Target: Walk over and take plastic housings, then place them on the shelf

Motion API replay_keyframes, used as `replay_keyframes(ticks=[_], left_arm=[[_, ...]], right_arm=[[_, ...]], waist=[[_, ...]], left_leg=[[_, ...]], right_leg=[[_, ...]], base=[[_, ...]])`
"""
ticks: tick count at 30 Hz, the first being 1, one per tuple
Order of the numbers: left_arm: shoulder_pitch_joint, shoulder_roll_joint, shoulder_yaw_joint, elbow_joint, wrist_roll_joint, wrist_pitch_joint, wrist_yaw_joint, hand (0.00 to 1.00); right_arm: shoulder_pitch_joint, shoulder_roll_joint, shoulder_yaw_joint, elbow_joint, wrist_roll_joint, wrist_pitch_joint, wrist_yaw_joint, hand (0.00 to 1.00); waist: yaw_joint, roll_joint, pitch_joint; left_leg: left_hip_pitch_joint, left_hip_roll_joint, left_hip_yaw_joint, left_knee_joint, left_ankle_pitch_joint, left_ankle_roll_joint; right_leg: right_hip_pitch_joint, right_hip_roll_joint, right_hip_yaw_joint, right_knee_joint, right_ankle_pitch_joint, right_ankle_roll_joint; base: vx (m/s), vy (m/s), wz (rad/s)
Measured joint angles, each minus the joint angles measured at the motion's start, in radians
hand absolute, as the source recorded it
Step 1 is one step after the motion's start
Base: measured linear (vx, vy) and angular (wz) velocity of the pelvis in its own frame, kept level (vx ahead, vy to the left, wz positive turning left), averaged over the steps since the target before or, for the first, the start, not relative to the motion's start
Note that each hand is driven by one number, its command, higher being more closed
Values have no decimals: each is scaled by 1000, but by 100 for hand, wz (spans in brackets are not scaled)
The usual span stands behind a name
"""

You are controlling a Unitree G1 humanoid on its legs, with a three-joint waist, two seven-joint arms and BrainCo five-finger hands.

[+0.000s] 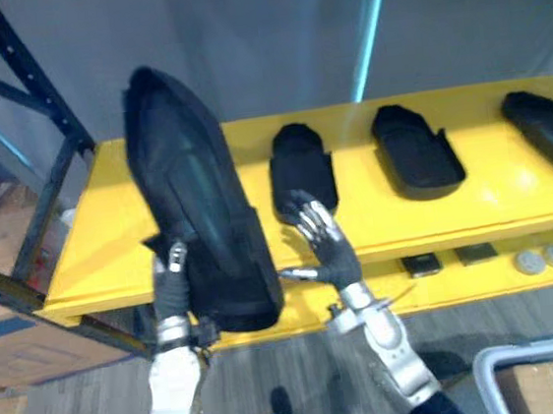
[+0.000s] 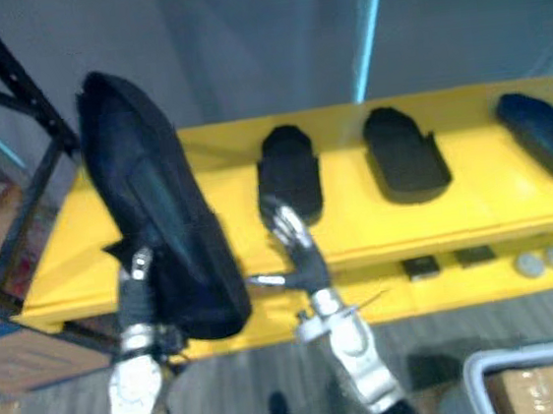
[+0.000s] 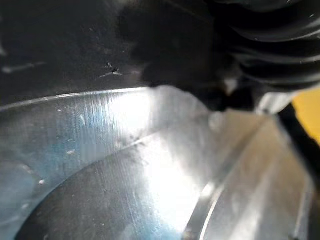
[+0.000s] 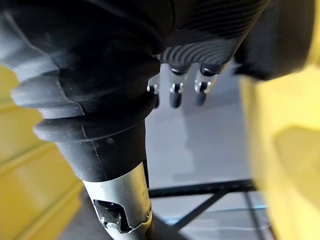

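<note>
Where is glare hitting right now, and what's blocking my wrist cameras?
Left eye view: light sheens off the yellow shelf toward its right end, and the black housing in the left robot hand hides the shelf's left part. Left wrist view: broad white glare on a glossy surface up close. Right wrist view: the right robot hand's dark cover blocks much of the scene.

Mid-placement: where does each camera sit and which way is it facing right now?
Left eye: on the head, looking down at the yellow shelf; left hand grips the raised housing, right hand open beside it.
Right eye: same scene, slightly offset.
Left wrist: very close on the raised housing's glossy surface; ribbed cover in a corner.
Right wrist: looks along the ribbed cover and fingers toward shelf and rack frame.
Shared: both eyes show both hands and shelf.
</note>
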Motion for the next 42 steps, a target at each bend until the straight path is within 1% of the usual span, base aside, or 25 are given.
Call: replay_keyframes(ticks=[3, 4, 8, 10, 11, 12, 13, 14, 15, 17, 18, 19, 20, 21, 22, 24, 25, 26, 27, 30, 33, 35, 37, 39, 42], left_arm=[[11, 0, 0, 0, 1, -7, 1, 100], [11, -1, 0, 0, 1, -7, 1, 100], [14, -3, 2, -1, 7, -9, 3, 100], [17, -10, 9, -10, 8, -10, 6, 100], [15, -17, 8, -19, 8, -14, 8, 100], [15, -21, 7, -21, 7, -23, 9, 100], [14, -22, 4, -21, 9, -29, 9, 100], [14, -24, 4, -21, 13, -30, 10, 100], [13, -35, 6, -20, 19, -34, 13, 100], [-5, -44, 2, -15, 43, -37, 21, 100], [-25, -44, 1, -6, 52, -42, 24, 100], [-55, -42, -3, 11, 61, -43, 27, 100], [-68, -38, -3, 14, 71, -42, 32, 100], [-100, -22, 1, 14, 97, -39, 36, 100], [-121, 8, 3, 14, 115, -30, 37, 100], [-122, 47, 12, 13, 125, 0, 35, 100], [-116, 78, 27, 13, 127, 36, 36, 100], [-114, 83, 31, 13, 133, 51, 38, 100], [-115, 81, 46, 9, 147, 78, 46, 100], [-119, 77, 45, -16, 162, 122, 80, 100], [-117, 70, 46, -41, 163, 149, 82, 100], [-96, 45, 69, -50, 171, 167, 82, 100], [-67, 23, 82, -69, 172, 189, 82, 100], [-59, 12, 82, -78, 182, 191, 78, 100], [-64, 4, 92, -78, 213, 191, 72, 100]], right_arm=[[9, 0, -20, 9, 11, -11, 25, 0], [9, 0, -24, 9, 13, -25, 31, 0], [16, 4, -30, 10, 68, -34, 35, 0], [14, 7, -38, 10, 67, -46, 39, 0], [12, 8, -42, 9, 65, -56, 39, 0], [9, 9, -50, 8, 64, -57, 39, 0], [7, 9, -58, 3, 64, -62, 39, 0], [5, 8, -62, 1, 64, -67, 38, 0], [-5, 2, -63, -1, 64, -70, 38, 0], [-25, -11, -70, -1, 65, -70, 38, 0], [-33, -17, -81, -2, 63, -73, 36, 0], [-32, -20, -99, 1, 56, -73, 28, 0], [-32, -19, -106, 1, 45, -74, 23, 0], [-33, -13, -109, 1, 30, -74, 5, 0], [-32, 1, -103, 1, 26, -74, -12, 0], [-32, 31, -84, 1, 26, -76, -19, 0], [-33, 65, -71, -1, 26, -86, -25, 0], [-33, 76, -62, -5, 26, -89, -28, 0], [-33, 83, -45, -21, 27, -91, -30, 0], [-34, 81, -35, -51, 29, -93, -2, 0], [-37, 71, -13, -53, 64, -93, 43, 0], [-62, 50, 34, -52, 80, -92, 79, 0], [-92, 44, 73, -52, 96, -90, 88, 0], [-111, 44, 90, -52, 97, -83, 87, 0], [-113, 40, 100, -46, 94, -67, 57, 0]], waist=[[1, -12, 3], [1, -16, 4], [7, -25, 12], [9, -27, 13], [3, -36, 19], [2, -42, 23], [-7, -49, 27], [-12, -49, 27], [-18, -45, 25], [-20, -27, 16], [-22, -6, 10], [-29, 13, 2], [-33, 17, -1], [-35, 10, 2], [-21, -20, 19], [-15, -43, 20], [-15, -59, 12], [-15, -63, 9], [-18, -75, -2], [-21, -97, -15], [-18, -84, -19], [-12, -48, -18], [-6, -26, -29], [-1, -16, -34], [12, -13, -35]], left_leg=[[23, 4, 0, -2, 8, 4], [27, 4, 0, 3, 7, 2], [-29, 21, 0, 174, -72, -13], [-32, 26, -9, 187, -72, -15], [-41, 25, -25, 199, -82, -23], [-60, 48, -24, 266, -117, -4], [-73, 93, -27, 340, -139, -24], [-72, 119, -29, 362, -144, -37], [-65, 163, -37, 383, -143, -47], [-45, 201, -71, 382, -130, -66], [-20, 207, -76, 361, -128, -83], [7, 199, -79, 335, -179, -135], [14, 193, -77, 322, -199, -147], [30, 172, -72, 305, -225, -156], [41, 154, -51, 294, -226, -151], [41, 154, -39, 284, -224, -144], [53, 155, -26, 251, -213, -130], [59, 154, -25, 237, -206, -124], [66, 149, -25, 205, -188, -120], [75, 120, -53, 103, -123, -112], [78, 112, -86, 11, -59, -113], [80, 112, -109, -9, -35, -116], [81, 114, -117, -9, -32, -119], [74, 112, -138, -14, -29, -121], [53, 112, -138, -14, -32, -116]], right_leg=[[2, -3, 3, 47, -29, -11], [1, -6, 3, 63, -42, -14], [-2, -14, 26, 113, -76, -28], [-5, -14, 39, 120, -79, -33], [-7, -31, 37, 122, -81, -36], [-12, -43, 38, 134, -81, -36], [-11, -56, 46, 150, -81, -36], [-11, -63, 54, 156, -81, -36], [-16, -77, 71, 171, -80, -36], [-35, -100, 105, 198, -82, -15], [-37, -118, 121, 209, -91, 26], [-35, -133, 134, 216, -85, 45], [-35, -140, 135, 214, -79, 56], [-32, -157, 142, 209, -65, 80], [-34, -174, 156, 196, -34, 83], [-34, -169, 165, 160, 26, 77], [-32, -162, 165, 124, 79, 77], [-29, -159, 164, 107, 100, 78], [-25, -156, 161, 77, 134, 79], [-13, -169, 116, 24, 159, 81], [-8, -166, 73, 2, 159, 81], [7, -158, 45, -14, 159, 81], [22, -151, 23, -23, 159, 82], [45, -148, -9, -44, 158, 82], [58, -149, -56, -61, 148, 82]], base=[[67, -86, 0], [71, -113, -1], [40, -74, -9], [7, -54, -20], [-21, 12, -13], [-23, 22, -14], [-8, 57, -18], [-10, 88, -24], [-16, 226, -37], [0, 267, -44], [34, 361, -27], [38, 446, -10], [20, 409, 9], [-15, 363, -4], [-33, 331, -15], [-52, 246, -23], [-40, 202, -19], [-35, 157, -15], [-24, 102, -1], [-36, 64, 29], [-38, -16, 50], [-43, -42, 25], [-35, -25, 16], [-69, -44, 32], [-93, -27, 32]])
